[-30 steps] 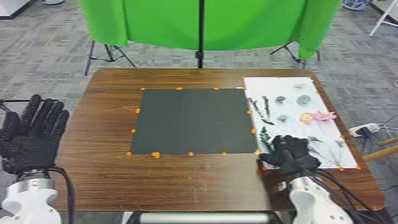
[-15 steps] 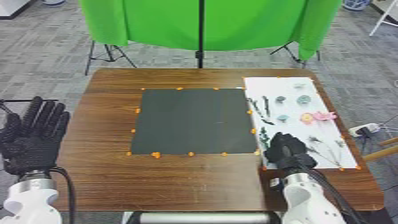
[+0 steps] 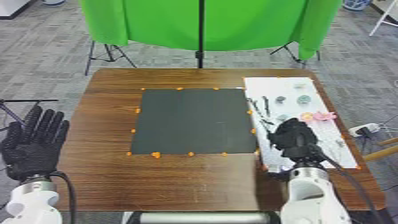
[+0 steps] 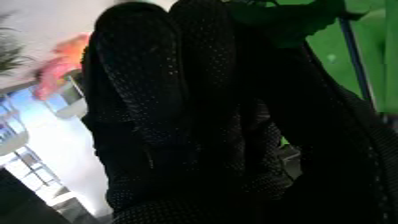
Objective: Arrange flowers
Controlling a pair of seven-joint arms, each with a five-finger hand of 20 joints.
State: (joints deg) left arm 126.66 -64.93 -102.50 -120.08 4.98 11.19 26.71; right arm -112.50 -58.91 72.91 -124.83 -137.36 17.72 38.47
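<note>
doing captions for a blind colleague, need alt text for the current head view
The robot's right hand is over a white sheet of flowers, including a pink one, at the right of a brown wooden table. Left of the sheet lies a dark mat; the left hand is open by the table's left edge.
</note>
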